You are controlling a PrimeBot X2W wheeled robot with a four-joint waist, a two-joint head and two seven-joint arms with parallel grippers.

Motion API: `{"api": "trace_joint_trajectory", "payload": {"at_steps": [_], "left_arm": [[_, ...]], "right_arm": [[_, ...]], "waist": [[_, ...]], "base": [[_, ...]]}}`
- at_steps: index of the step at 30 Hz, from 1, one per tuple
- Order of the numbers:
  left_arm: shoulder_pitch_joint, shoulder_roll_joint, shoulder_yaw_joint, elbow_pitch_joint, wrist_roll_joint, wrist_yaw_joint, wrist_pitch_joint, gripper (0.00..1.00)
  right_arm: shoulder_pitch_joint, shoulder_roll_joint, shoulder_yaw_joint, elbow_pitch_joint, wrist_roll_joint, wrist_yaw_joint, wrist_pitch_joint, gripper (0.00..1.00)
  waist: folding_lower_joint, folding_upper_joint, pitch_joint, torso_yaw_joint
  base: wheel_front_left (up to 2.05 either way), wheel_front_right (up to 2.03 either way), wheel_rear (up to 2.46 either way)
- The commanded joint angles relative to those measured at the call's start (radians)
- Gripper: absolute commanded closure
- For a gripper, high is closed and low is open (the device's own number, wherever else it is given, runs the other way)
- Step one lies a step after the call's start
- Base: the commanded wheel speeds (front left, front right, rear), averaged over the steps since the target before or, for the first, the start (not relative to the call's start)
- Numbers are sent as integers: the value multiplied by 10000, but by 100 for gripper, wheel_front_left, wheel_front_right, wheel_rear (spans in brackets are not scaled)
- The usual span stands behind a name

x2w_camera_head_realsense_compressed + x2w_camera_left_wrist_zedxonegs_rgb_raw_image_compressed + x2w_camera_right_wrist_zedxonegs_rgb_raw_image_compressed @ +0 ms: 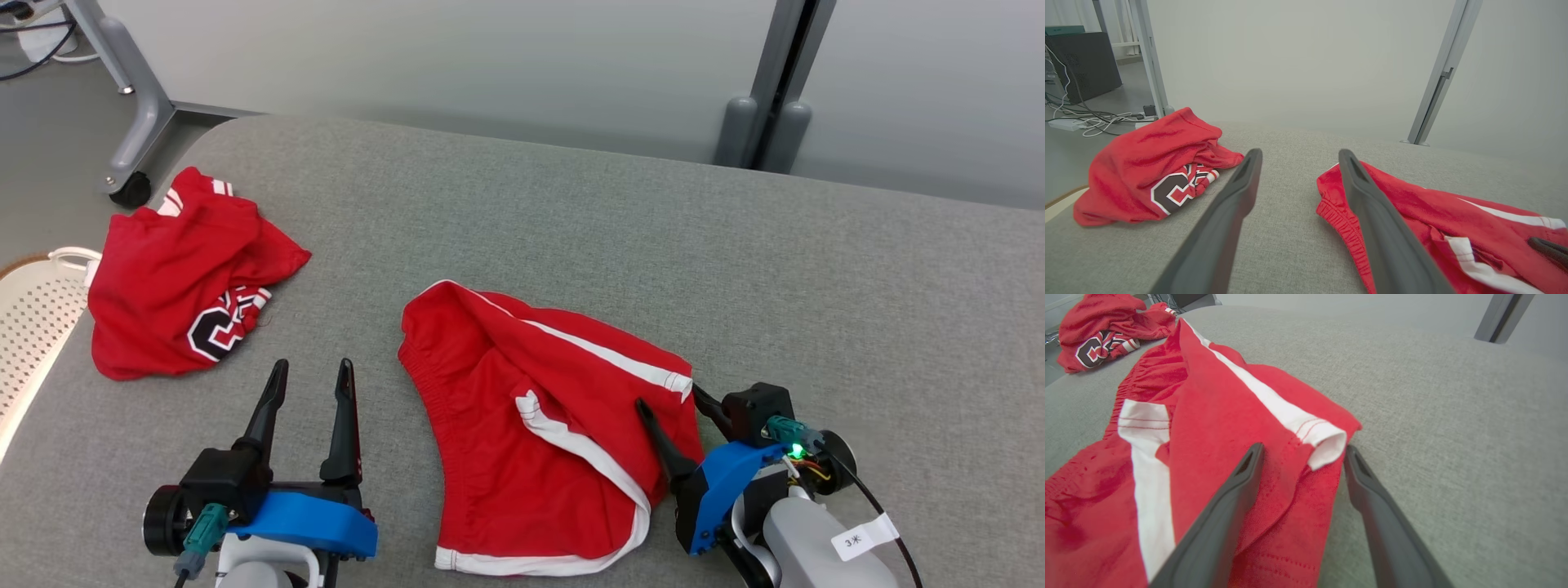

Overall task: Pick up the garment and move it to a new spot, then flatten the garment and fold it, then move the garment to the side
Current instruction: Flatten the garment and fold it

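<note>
- Right tool [1304, 447] first: jaws spread wide, nothing gripped, and the white-trimmed hem corner [1327, 439] of the red shorts [522, 425] sits right in the gap between its 2 fingers.
- See how it straddles. 1 finger lies over the red cloth, the other over bare tabletop [653, 245] just off the cloth's edge. That looks to me like a set-up to pinch the corner, which makes a clean handle for lifting and spreading.
- Outward from that tool, the shorts run off toward the other arm. They lie rumpled, 1 leg flopped over the body, the white side stripe slanting across. Not flat, not folded.
- Left tool [314, 365]: also released, jaws wide and empty, raised well over bare tabletop. It does not touch the surface.
- Just beside its inner finger is the elastic waistband [1339, 212], near but apart.
- My read: it sits there so the 2 arms can take opposite ends and pull the cloth taut.
- On that tool's outer side, well apart from the shorts, a crumpled red jersey [175, 269] with black-and-white lettering lies near the tabletop's edge, untouched.
- Beyond the jersey, a white perforated basket [33, 318] pokes in past that edge.
- Stage, as I judge it: the opening pick-up, grasp not yet made.
- The risk is catching only the top layer of the corner, so the cloth trails when lifted.
</note>
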Motion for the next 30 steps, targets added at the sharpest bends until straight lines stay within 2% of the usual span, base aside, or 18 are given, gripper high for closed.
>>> {"api": "trace_joint_trajectory", "payload": {"at_steps": [1, 3, 4, 5, 8, 13, 23, 30], "left_arm": [[-192, -21, -96, 16, -81, -62, -51, 0], [-247, -22, -191, 31, -196, -51, -51, 0], [-259, -20, -225, 40, -246, -23, -51, 0], [-270, -20, -271, 46, -281, 12, -51, 0], [-249, -22, -341, 43, -380, 106, -51, 0], [33, -23, -241, 57, -432, 169, -51, 0], [225, -22, -183, -29, -492, 208, -51, 0], [190, -21, -280, -51, -585, 235, -51, 0]], "right_arm": [[-218, -38, 86, 136, 138, 3, -67, 0], [-366, -38, 262, 388, 331, 3, -113, 2], [-428, -38, 352, 492, 453, 1, -116, 81], [-491, -40, 437, 592, 572, 3, -153, 100], [-771, -40, 570, 836, 745, 1, -284, 100], [-956, -178, 172, 840, 371, 1, -515, 100], [269, -1015, -861, -2171, -413, 1, -529, 100], [1248, -962, -1280, -3263, -396, 1, -238, 100]], "waist": [[-1, 0, 84, 105], [-1, 0, 135, 201], [-1, 0, 148, 230], [-1, 0, 154, 246], [-1, 0, 119, 196], [-1, 0, -122, -158], [-1, 0, -402, -892], [-1, 0, -325, -1071]], "base": [[0, 0, 0], [0, 0, 0], [0, 0, 0], [0, 0, 0], [0, 0, 0], [0, 0, 0], [0, 0, 0], [0, 0, 0]]}}
